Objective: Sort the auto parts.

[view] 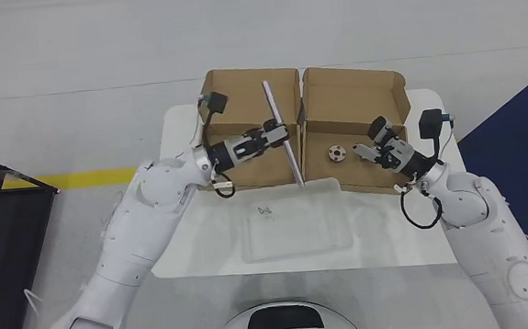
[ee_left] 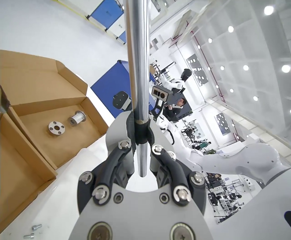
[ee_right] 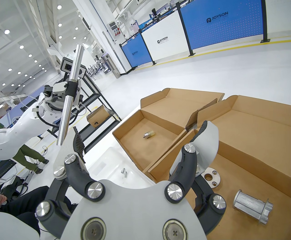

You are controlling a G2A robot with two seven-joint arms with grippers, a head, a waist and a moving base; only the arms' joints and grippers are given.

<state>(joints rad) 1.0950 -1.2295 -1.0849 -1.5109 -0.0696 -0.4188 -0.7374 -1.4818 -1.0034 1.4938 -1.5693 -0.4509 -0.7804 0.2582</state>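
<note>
My left gripper (view: 274,132) is shut on a long shiny metal rod (view: 282,136), which lies slanted above the gap between the two cardboard boxes. In the left wrist view the rod (ee_left: 136,56) runs up from the closed fingers (ee_left: 130,127). My right gripper (view: 379,147) stands open over the right box (view: 351,89), with nothing between its fingers. That box holds a round flange disc (view: 336,153) and a ribbed metal spool (ee_right: 252,206). A small cylindrical part (ee_right: 150,134) lies in the left box (view: 241,92).
A clear plastic tray (view: 296,222) sits on the white table (view: 195,234) in front of the boxes. Two small bolts (view: 265,210) lie at the tray's far edge. A black rack (view: 2,238) stands on the floor to the left.
</note>
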